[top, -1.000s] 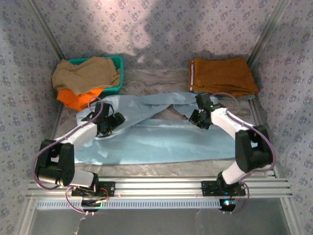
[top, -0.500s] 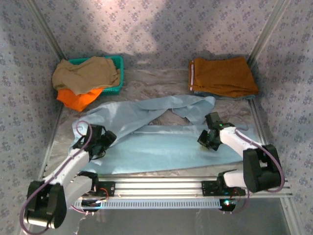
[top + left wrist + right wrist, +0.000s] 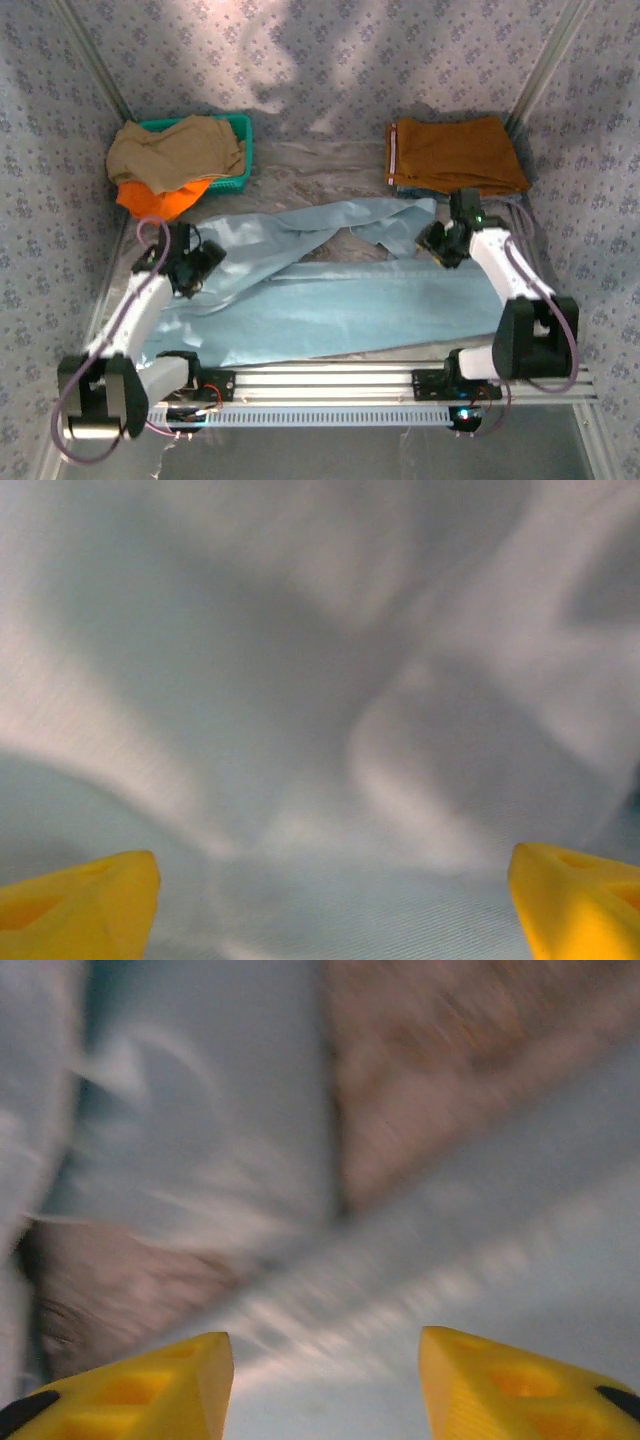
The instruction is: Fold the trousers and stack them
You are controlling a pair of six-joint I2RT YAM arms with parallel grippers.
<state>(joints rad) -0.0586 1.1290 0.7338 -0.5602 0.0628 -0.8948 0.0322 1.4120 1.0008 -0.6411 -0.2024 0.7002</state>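
Sky-blue trousers [image 3: 330,305] beneath, left gripper [image 3: 335,885] spread wide, right gripper [image 3: 322,1365] half-spread, both empty.

Pale blue trousers [image 3: 330,300] of thin, soft, matt cloth cover a bench [image 3: 320,165] lined with crinkled, glossy grey sheeting. At upper left, a teal basket [image 3: 244,140] looks like smooth plastic. The left claw [image 3: 330,910] has matt yellow plastic fingers [image 3: 70,905].
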